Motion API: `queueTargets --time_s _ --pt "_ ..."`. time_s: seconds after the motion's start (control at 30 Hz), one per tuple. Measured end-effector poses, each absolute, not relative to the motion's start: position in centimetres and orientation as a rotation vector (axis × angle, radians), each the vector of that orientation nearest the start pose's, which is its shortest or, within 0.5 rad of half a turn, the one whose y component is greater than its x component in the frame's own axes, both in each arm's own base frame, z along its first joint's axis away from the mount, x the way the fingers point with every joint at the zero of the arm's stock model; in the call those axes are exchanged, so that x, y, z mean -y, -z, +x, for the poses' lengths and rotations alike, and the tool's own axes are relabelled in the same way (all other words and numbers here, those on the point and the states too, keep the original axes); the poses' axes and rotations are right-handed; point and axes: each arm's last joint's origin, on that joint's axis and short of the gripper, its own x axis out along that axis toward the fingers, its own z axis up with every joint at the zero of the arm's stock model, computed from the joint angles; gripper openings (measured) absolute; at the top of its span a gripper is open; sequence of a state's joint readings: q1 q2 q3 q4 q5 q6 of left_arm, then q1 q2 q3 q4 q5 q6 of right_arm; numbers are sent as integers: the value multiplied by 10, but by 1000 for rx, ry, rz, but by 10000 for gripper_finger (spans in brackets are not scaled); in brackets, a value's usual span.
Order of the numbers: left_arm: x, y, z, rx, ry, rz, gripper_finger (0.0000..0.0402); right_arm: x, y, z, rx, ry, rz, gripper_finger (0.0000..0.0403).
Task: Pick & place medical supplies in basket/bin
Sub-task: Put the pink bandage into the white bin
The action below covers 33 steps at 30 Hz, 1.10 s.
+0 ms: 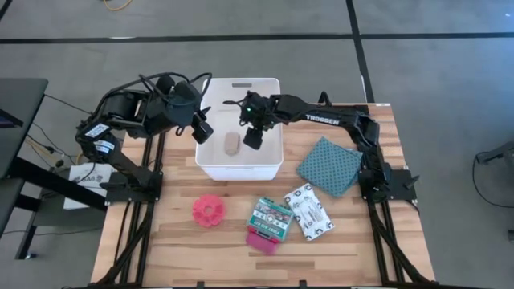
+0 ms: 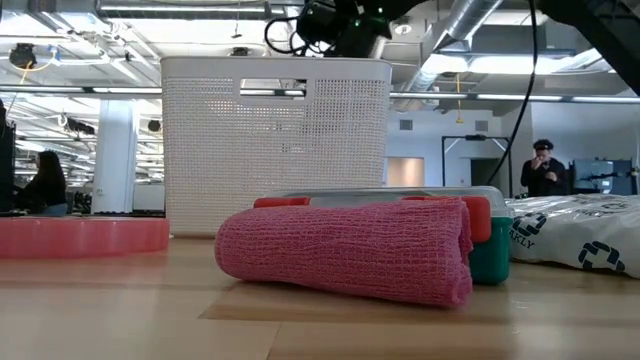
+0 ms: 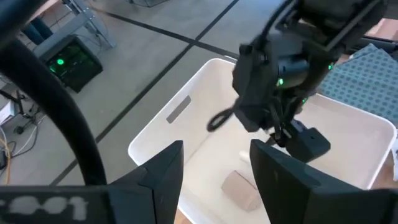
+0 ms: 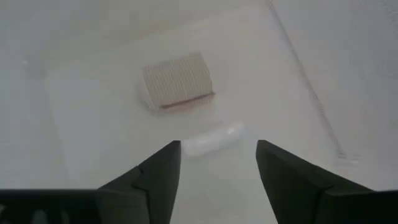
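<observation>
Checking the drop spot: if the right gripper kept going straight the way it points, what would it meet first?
Probably the small white tube lying on the bin floor, right ahead of the open right gripper. The beige roll lies beyond it. Depth is hard to judge.

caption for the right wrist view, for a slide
Open right gripper above the white bin's floor, where a beige roll and a small white tube lie.

Magenta flat piece (image 1: pixel 261 241) half under teal-green printed packet (image 1: pixel 270 218).
</observation>
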State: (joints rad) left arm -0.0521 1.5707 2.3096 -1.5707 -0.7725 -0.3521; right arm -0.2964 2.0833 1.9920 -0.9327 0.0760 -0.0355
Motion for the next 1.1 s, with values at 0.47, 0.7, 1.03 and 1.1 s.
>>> queueTargets --time_s 0.47,0.7,1.03,1.1 --pt "-5 -510 222 -667 -709 -37 176 40 -409 396 -885 134 23 192" --pt "8 -510 222 -654 -660 -67 176 -44 -407 371 -1073 -19 90 199" --pt "29 -510 221 -625 -605 -117 176 -189 -354 383 -1121 -236 19 200" --pt "32 -508 221 -622 -607 -124 176 -211 -339 386 -1122 -261 6 200"
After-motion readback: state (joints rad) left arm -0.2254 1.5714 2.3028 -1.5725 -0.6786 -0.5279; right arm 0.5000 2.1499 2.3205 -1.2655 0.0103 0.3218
